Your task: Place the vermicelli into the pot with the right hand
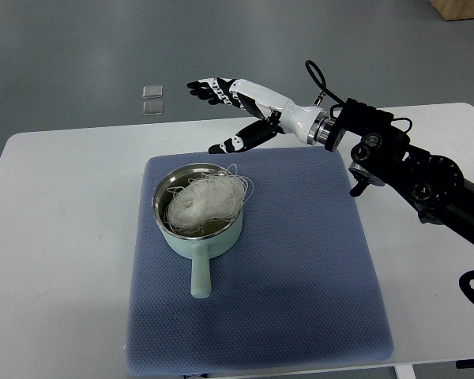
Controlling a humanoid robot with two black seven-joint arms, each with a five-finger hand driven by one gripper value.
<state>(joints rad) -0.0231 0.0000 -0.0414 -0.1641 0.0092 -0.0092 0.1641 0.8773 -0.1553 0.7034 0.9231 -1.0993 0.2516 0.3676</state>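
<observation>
A pale green pot (196,241) with a steel inside stands on the left half of a blue mat (300,268), its handle pointing toward me. A white nest of vermicelli (203,202) lies inside it, a few strands hanging over the rim. My right hand (225,110) hovers beyond the pot's far edge, above the mat's back border. Its fingers are spread and hold nothing. The black right arm (411,170) comes in from the right edge.
The mat lies on a white table (55,237). Two small clear squares (152,99) sit on the grey floor beyond the table's far edge. A cardboard box corner (462,8) shows at the top right.
</observation>
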